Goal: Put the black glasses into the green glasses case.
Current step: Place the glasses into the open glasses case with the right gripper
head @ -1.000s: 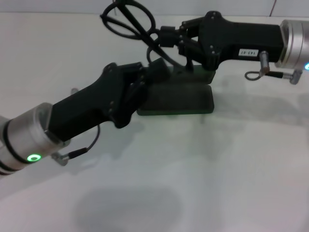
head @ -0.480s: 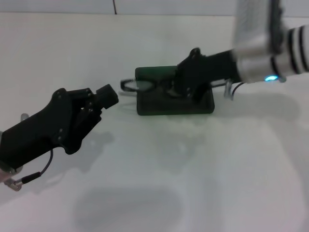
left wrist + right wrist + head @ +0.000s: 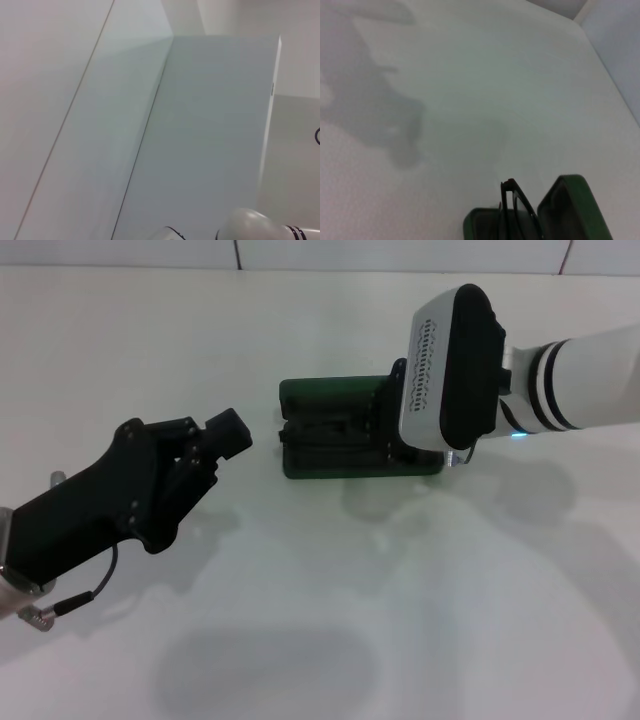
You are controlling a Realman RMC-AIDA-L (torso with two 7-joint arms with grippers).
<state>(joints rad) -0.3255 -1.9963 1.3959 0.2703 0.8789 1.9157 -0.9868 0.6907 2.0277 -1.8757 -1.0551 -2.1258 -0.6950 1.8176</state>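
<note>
— where are the glasses [image 3: 512, 207]?
— held by the right end effector just over the open green case [image 3: 330, 440], not yet laid in its tray; the right wrist view shows the black frame over the tray beside the raised lid.
— and the case itself?
— it lies on the white surface [image 3: 320, 600], near the middle, a little toward the far side.
— the right end effector [image 3: 385, 435]?
— down over the right end of the case, mostly hidden behind the white wrist housing. i cannot tell how its fingers stand.
— the left end effector [image 3: 228, 432]?
— left of the case and apart from it, above the surface, holding nothing; its fingers are closed.
— the room?
— pale wall panels with a thin seam run behind the surface's far edge. soft grey shadows of the arms lie across the surface.
</note>
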